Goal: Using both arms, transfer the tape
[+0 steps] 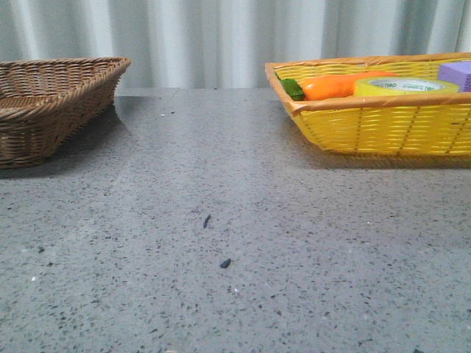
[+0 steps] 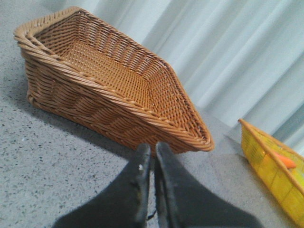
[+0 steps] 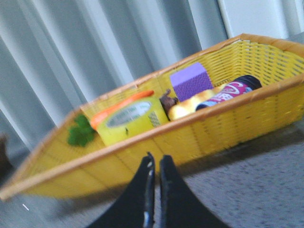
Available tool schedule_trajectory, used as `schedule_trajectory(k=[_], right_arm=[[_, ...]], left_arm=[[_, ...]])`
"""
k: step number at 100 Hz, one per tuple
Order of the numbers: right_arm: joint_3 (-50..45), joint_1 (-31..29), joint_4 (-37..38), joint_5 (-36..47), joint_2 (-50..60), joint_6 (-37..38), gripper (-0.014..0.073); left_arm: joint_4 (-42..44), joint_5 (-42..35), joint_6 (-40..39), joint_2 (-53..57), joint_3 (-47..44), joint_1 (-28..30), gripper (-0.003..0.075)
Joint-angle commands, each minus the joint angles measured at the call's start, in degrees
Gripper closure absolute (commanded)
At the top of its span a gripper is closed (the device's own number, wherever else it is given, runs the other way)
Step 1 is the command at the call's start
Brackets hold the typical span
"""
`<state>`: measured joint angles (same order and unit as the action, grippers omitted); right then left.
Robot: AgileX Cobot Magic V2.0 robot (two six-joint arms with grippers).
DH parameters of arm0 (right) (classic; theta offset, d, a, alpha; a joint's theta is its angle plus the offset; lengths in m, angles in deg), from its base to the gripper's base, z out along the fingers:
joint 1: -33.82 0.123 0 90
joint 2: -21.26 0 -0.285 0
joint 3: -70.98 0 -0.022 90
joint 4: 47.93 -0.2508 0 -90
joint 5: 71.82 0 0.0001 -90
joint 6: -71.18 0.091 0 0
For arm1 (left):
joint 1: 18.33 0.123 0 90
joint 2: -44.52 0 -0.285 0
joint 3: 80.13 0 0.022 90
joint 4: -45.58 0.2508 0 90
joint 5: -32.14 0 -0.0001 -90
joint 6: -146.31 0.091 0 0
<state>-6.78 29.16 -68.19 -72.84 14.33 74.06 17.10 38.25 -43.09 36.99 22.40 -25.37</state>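
Lying inside the yellow basket (image 1: pixel 383 125) at table right, the tape (image 1: pixel 406 86) is seen beside the carrot (image 1: pixel 338 87), with the purple block (image 1: pixel 458 73) near it. Nothing is held by either arm: left gripper (image 2: pixel 153 154) fingers are pressed together near the brown wicker basket (image 2: pixel 109 76); right gripper (image 3: pixel 155 164) likewise closed, just outside the yellow basket.
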Motion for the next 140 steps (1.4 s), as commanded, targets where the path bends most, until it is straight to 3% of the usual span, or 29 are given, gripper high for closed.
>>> schedule_trajectory(k=[1,10,24,29,41,46,51,60,68,90,112,140], right_arm=[[0.9,-0.4,-8.5,6.5,0.8,0.1,0.0655],[5.1,-0.4,-9.0,3.0,0.8,0.0,0.0655],[16.2,-0.4,-6.6,-11.1,-3.4,-4.3,0.0654],[20.3,-0.4,-6.0,-15.6,-6.8,-7.2,0.0654],[30.5,-0.4,-6.0,-24.7,-17.6,-14.6,0.0618],[34.9,0.1,-6.0,-27.0,-22.3,-16.3,0.0545],[39.5,1.2,-6.0,-28.1,-26.7,-16.3,0.0454],[46.9,3.2,-6.0,-32.4,-35.4,-16.4,0.0264],[55.2,4.6,-5.4,-38.5,-44.4,-16.8,0.0167],[75.5,7.8,0.4,-53.7,-67.7,-16.8,0.0167],[89.8,9.5,5.4,-58.3,-87.0,-15.5,0.0168],[101.1,9.5,9.4,-61.5,-105.3,-12.2,0.0173]], left_arm=[[-3.2,-6.5,0.0,1.6,0.1,0.0,0.0741],[-3.6,-6.1,0.0,1.3,2.8,0.0,0.0741],[4.9,4.3,0.2,-3.2,11.6,-0.2,0.0694],[8.4,8.5,0.3,-6.0,15.3,-0.5,0.0622],[11.5,13.0,7.5,-14.2,23.5,-1.4,0.0344],[11.5,14.0,10.1,-17.6,26.3,-1.9,0.0255],[11.5,14.9,11.9,-20.7,29.1,-2.3,0.0224],[11.5,14.9,12.2,-25.1,31.8,-2.8,0.023],[11.1,14.5,12.2,-27.5,33.0,-2.8,0.023],[9.4,14.2,12.2,-28.2,33.2,-2.8,0.023],[9.3,14.3,12.2,-28.2,33.2,-2.8,0.023],[9.2,14.9,12.2,-28.2,33.2,-2.8,0.023]])
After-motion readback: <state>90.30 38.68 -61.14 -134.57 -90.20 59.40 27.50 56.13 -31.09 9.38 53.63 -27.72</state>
